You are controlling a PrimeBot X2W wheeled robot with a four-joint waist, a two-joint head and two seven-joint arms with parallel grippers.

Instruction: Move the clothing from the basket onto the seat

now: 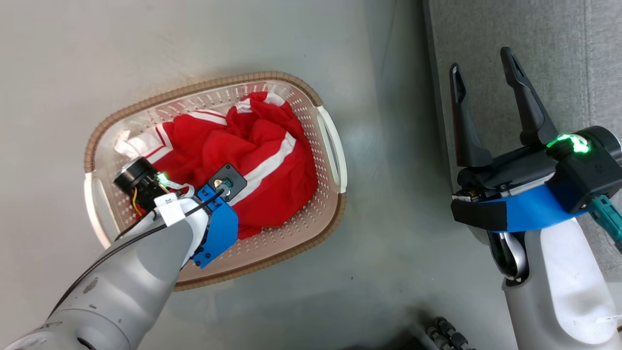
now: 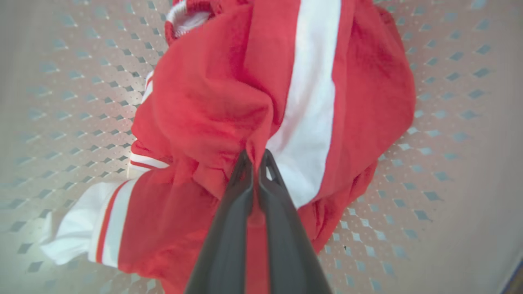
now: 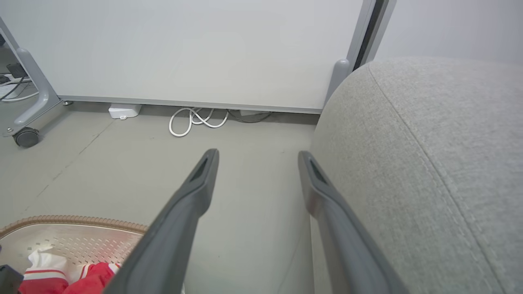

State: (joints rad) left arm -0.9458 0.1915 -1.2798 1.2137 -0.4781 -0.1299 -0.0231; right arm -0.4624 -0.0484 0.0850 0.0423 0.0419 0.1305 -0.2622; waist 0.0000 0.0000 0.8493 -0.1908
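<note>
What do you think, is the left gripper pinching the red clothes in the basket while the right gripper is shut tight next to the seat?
Not quite: the right gripper is open, not shut; the right wrist view shows its fingers spread apart beside the seat. The left gripper is indeed pinching the red clothing in the basket.

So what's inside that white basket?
Crumpled red clothing with white stripes, pinched by the left gripper. The perforated floor of the basket shows around it; anything beneath the fabric is covered.

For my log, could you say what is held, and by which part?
The left gripper pinches a fold of the red clothing beside a white stripe; the right gripper is empty.
</note>
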